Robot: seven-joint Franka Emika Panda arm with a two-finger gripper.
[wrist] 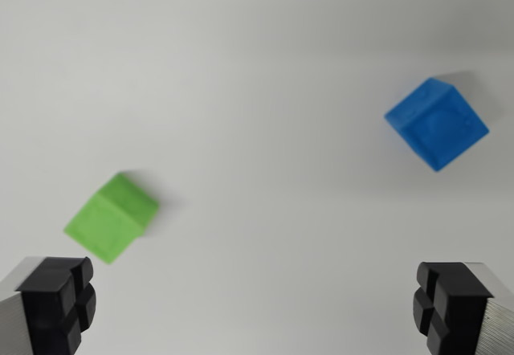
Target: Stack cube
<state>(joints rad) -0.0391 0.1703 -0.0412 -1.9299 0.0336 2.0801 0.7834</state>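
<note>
The hand [257, 311] is spread wide, its two fingers far apart at the bottom corners of the wrist view. Each finger [56, 303] shows a black ribbed pad on a silver metal body. Nothing sits between the pads.

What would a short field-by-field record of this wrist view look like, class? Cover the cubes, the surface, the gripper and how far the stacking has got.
surface: plain white table
green cube: at the wrist view's left, resting on the table, near the left fingertip
blue cube: at the wrist view's right, higher in the picture, also on the table
cubes' relation: apart, not touching, not stacked
gripper: open, holding nothing, black pads at both lower corners
stacking: not yet begun
</note>
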